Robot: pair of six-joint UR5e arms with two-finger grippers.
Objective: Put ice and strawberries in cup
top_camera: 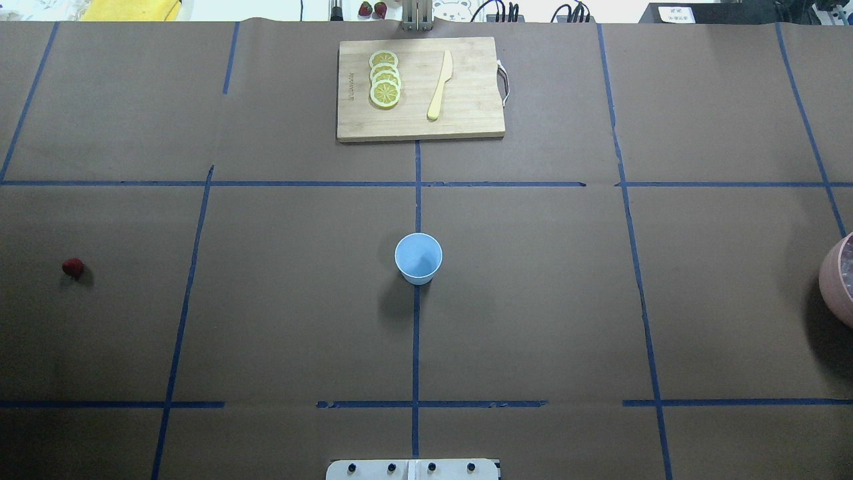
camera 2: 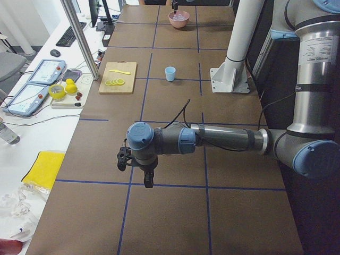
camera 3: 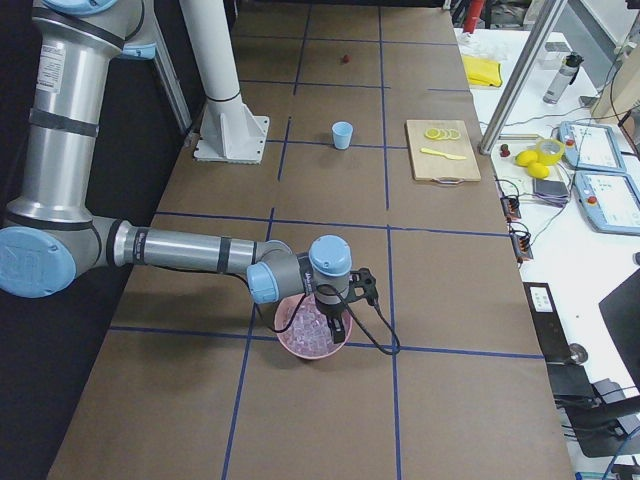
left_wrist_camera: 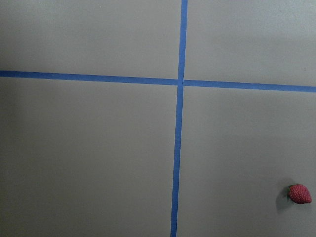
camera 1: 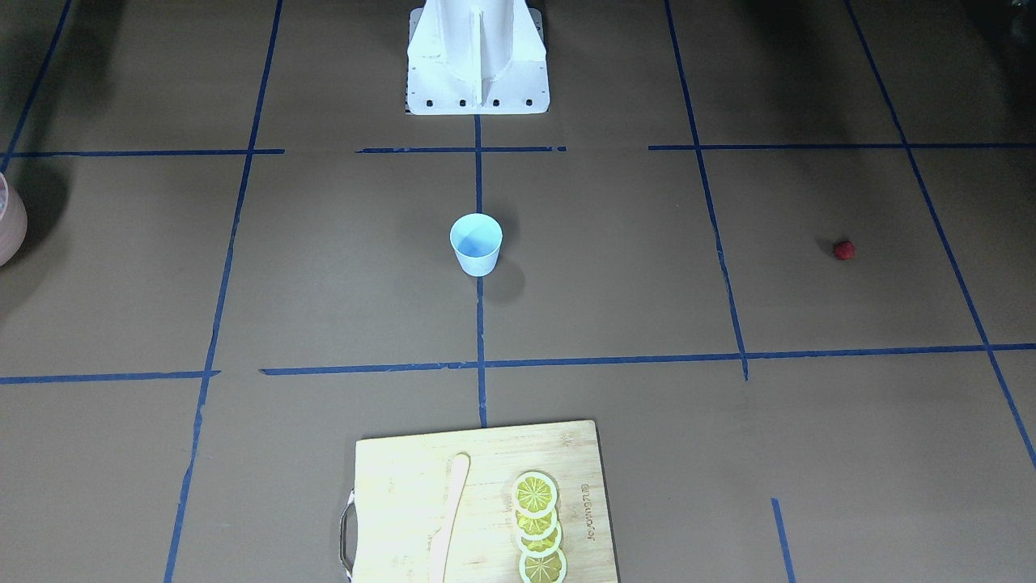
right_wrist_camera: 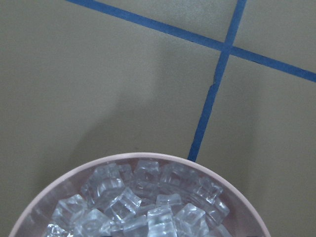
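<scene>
The pale blue cup [top_camera: 418, 258] stands upright and empty at the table's middle [camera 1: 476, 243]. One small dark-red strawberry [top_camera: 72, 267] lies alone on the brown paper, far toward my left side [camera 1: 844, 249]. It sits at the lower right corner of the left wrist view [left_wrist_camera: 299, 193]. My left gripper [camera 2: 147, 180] hangs above the table near it; I cannot tell whether it is open or shut. Ice [right_wrist_camera: 143, 197] fills a pinkish bowl [right_wrist_camera: 148, 157] at the far right [top_camera: 841, 280]. My right gripper [camera 3: 335, 315] hovers over that bowl [camera 3: 315, 340], open.
A wooden cutting board [top_camera: 466, 120] lies across the table from me, holding several lemon slices [top_camera: 385, 79] and a pale knife [top_camera: 440, 87]. Blue tape lines grid the brown paper. The white robot base [camera 1: 477, 57] stands at my edge.
</scene>
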